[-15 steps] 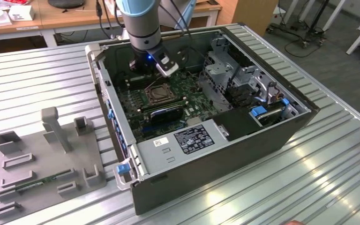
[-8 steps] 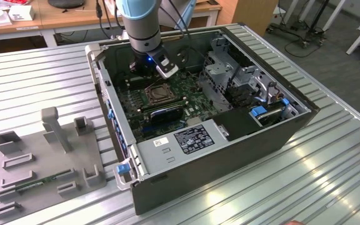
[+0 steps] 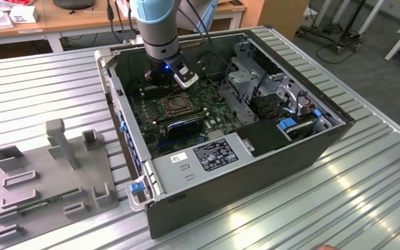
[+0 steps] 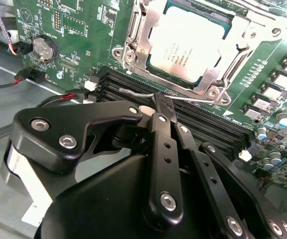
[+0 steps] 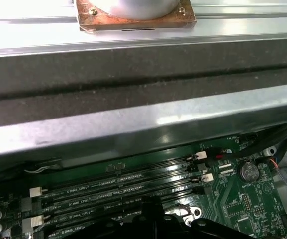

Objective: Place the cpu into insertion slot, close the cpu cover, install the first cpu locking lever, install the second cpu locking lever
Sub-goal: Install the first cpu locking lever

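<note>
Inside the computer case point(image 3: 255, 182), with its matt dark outer walls and bare grey sheet-metal frame, the green motherboard point(image 4: 78, 30) carries a glossy lacquer. The cpu point(image 4: 188, 42) shows a dull, smooth silvery metal top; the cpu cover point(image 4: 136, 45) around it is brighter stamped metal. A thin shiny wire locking lever point(image 4: 133, 92) sits next to the matt black gripper point(image 4: 160, 102). Under the case, the ribbed metal table point(image 3: 366, 187) has a satin sheen; beside the case stands a matt grey plastic fixture point(image 3: 54, 172).
</note>
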Tool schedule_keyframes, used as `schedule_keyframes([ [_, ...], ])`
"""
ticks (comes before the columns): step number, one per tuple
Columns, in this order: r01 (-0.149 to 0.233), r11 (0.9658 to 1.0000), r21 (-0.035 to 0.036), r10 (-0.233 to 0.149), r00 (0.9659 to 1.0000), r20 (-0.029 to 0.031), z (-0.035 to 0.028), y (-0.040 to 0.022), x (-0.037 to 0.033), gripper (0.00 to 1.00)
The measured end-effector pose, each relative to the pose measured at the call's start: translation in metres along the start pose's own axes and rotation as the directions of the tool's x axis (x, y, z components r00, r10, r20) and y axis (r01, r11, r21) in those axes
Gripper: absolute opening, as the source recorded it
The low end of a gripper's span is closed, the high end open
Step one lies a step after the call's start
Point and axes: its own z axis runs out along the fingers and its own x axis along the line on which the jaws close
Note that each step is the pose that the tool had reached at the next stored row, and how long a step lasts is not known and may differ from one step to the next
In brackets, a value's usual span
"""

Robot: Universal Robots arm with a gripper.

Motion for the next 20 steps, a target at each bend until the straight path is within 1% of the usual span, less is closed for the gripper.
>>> schedule_keyframes([
  [6, 0.0, 1.0, -0.0003, 0.0, 1.0, 0.0001, 0.0034, 0.0024, -0.0002, 0.11],
  [9, 0.0, 1.0, 0.0003, 0.0, 1.0, 0.0001, 0.0043, 0.0026, -0.0002, 0.11],
  [12, 0.001, 1.0, 0.0017, -0.001, 1.0, 0.0003, 0.0045, 0.0025, -0.0002, 0.11],
  [18, 0.001, 1.0, 0.0018, -0.001, 1.0, 0.0004, 0.0046, 0.0025, -0.0002, 0.11],
  [20, 0.001, 1.0, 0.0018, -0.001, 1.0, 0.0004, 0.0037, 0.0028, -0.0003, 0.11],
])
